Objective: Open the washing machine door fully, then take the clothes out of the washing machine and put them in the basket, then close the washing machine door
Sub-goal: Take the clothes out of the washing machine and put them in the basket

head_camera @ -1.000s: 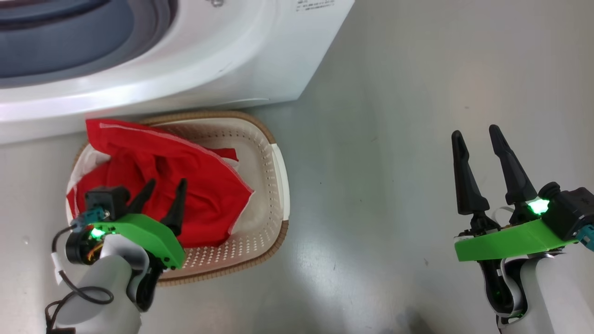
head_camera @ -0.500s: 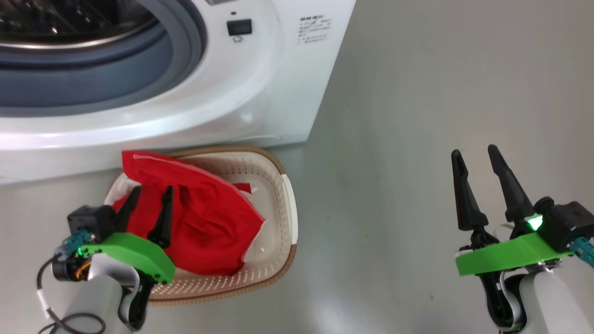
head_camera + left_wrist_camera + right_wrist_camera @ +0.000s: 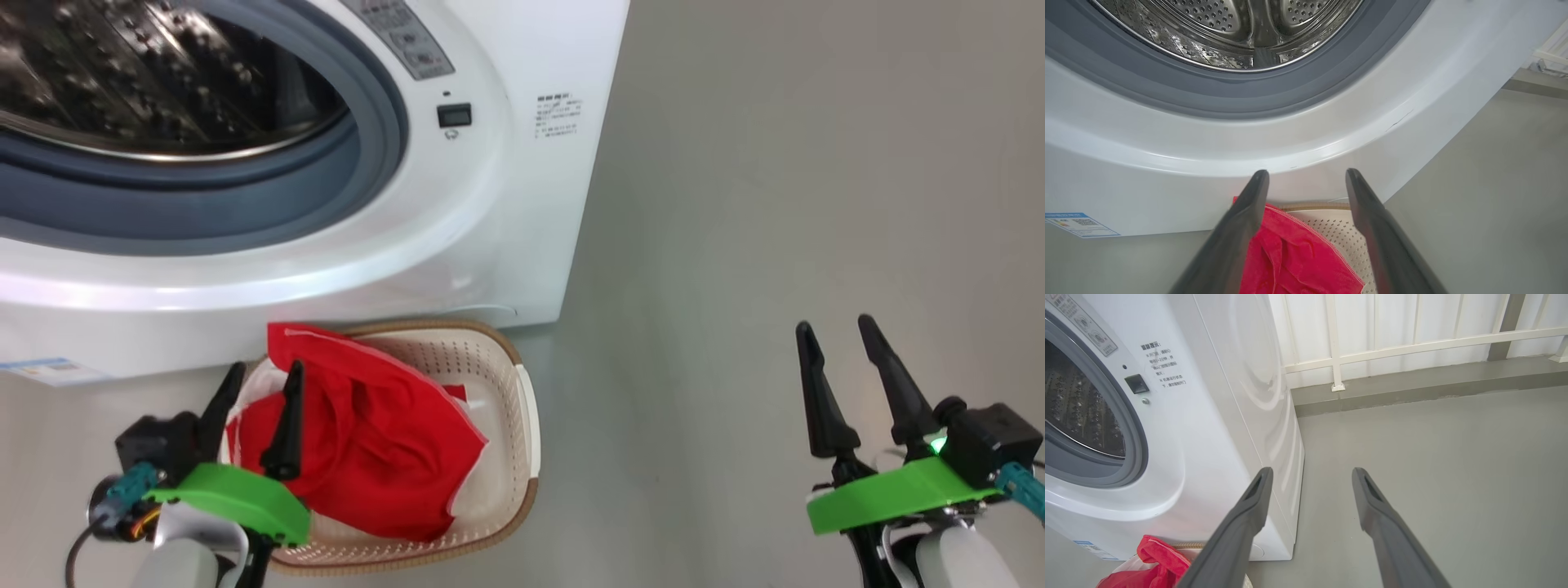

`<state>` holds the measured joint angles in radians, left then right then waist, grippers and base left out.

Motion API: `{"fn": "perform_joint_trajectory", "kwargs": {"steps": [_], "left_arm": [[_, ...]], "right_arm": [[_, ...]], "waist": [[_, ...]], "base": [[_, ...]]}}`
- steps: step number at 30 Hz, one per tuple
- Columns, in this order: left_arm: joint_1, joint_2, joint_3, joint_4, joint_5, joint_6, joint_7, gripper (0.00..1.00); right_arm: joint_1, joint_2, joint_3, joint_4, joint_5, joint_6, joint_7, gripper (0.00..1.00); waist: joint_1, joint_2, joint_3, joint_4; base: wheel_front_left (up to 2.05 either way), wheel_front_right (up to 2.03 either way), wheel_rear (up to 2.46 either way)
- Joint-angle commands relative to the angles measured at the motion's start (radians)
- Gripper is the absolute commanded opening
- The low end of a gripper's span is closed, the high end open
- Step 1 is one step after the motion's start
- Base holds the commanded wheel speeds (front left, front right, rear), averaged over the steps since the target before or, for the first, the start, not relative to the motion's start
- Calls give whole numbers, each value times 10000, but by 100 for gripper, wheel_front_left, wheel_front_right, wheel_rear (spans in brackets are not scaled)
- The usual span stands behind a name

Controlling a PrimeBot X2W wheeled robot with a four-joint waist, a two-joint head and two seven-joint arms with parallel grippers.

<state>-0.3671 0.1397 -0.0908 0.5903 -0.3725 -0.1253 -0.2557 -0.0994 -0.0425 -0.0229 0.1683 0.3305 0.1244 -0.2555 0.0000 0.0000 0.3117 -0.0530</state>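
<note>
Head view: my left gripper (image 3: 265, 367) hangs splayed and empty over the basket (image 3: 498, 392) holding the clothes (image 3: 384, 457). The washing machine (image 3: 506, 204) gapes straight beyond the basket, nearer this arm. My right gripper (image 3: 834, 323), also splayed and empty, sits well right of the basket.

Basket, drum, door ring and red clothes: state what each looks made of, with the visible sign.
Basket: likely moulded plastic, matte cream; even rows of punched holes, brown woven-look rim.
Drum: apparently stainless steel, shiny; mirror glints and perforations.
Door ring: probably rubber; dull grey, no shine.
Clothes: soft fabric, matte red; loose folds, white stitched edge. Weave too fine to tell.
</note>
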Motion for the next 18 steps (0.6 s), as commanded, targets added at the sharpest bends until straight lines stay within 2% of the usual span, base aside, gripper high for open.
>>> {"fn": "perform_joint_trajectory", "kwargs": {"steps": [1, 18], "left_arm": [[216, 214, 407, -327, 128, -54, -61, 100], [2190, 115, 1301, -3043, 1037, -54, -61, 100]], "right_arm": [[135, -77, 159, -192, -180, 63, -63, 100], [1204, -77, -286, -261, -271, 63, -63, 100]], "waist": [[0, 0, -376, 105], [0, 0, -1460, 178]], "base": [[0, 0, 0], [0, 0, 0]]}}
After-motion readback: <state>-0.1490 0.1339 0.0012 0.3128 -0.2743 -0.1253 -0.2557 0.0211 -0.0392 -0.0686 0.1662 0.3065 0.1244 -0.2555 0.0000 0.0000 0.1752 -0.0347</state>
